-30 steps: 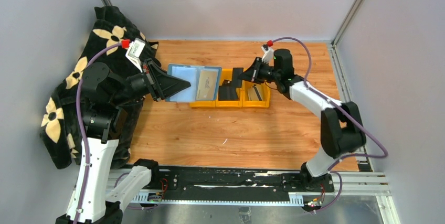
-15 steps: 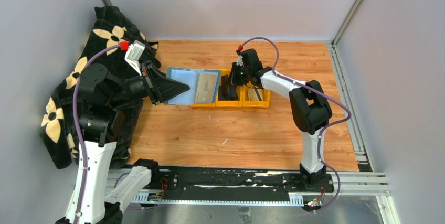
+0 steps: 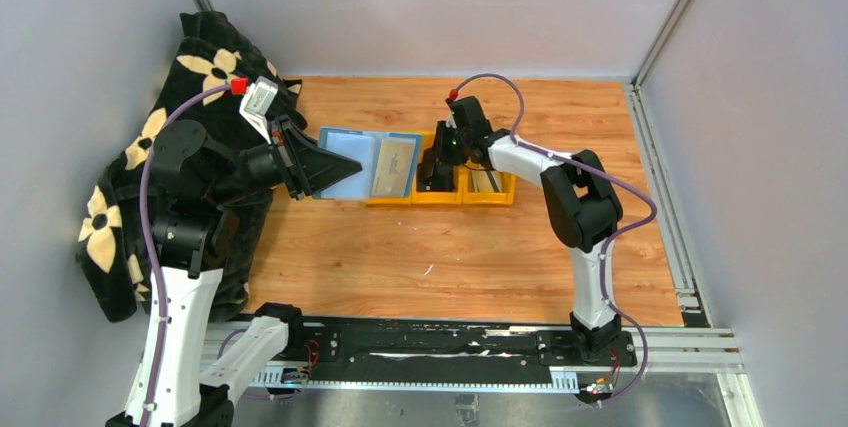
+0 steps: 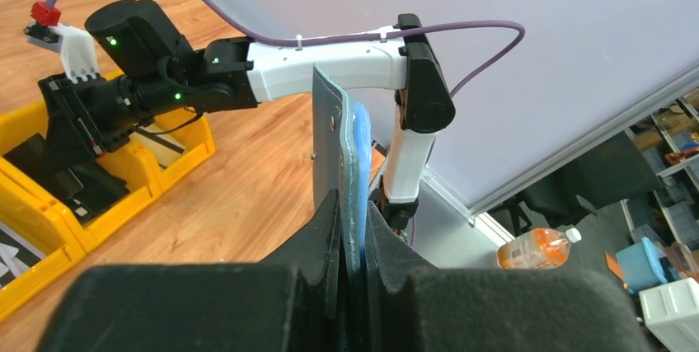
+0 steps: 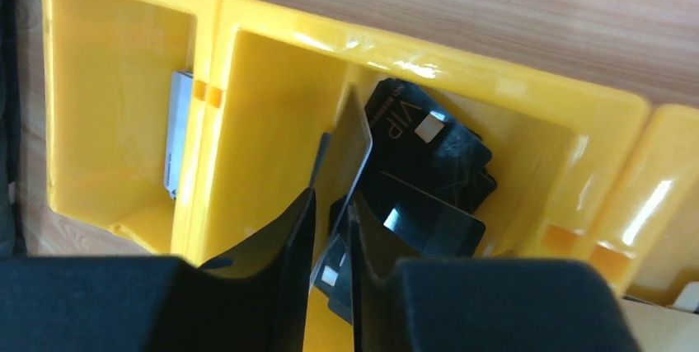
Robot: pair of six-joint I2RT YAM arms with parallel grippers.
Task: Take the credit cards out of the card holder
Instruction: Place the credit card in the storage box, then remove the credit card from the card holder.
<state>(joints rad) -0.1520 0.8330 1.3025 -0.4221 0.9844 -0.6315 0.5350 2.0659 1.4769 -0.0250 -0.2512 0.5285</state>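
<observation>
My left gripper (image 3: 343,163) is shut on the edge of the open card holder (image 3: 347,141) and holds it above the table, pale-blue inside up. A beige card (image 3: 394,167) sits in its right half. In the left wrist view the holder (image 4: 334,138) stands edge-on between the jaws of the left gripper (image 4: 353,204). My right gripper (image 3: 437,159) hangs in the middle yellow bin (image 3: 440,198). In the right wrist view a dark card (image 5: 350,142) stands between the right gripper's (image 5: 332,197) jaws, leaning on the right finger, with a gap beside it. Other dark cards (image 5: 429,142) lie below.
Three joined yellow bins stand mid-table. The outer one holds silvery cards (image 3: 485,179), also seen in the right wrist view (image 5: 176,133). A black flowered cloth (image 3: 210,57) lies along the left side of the table, behind the left arm. Grey walls enclose the table.
My right gripper has swung left from the right bin and dipped into the middle bin with the dark card. The left gripper and holder have barely moved.
</observation>
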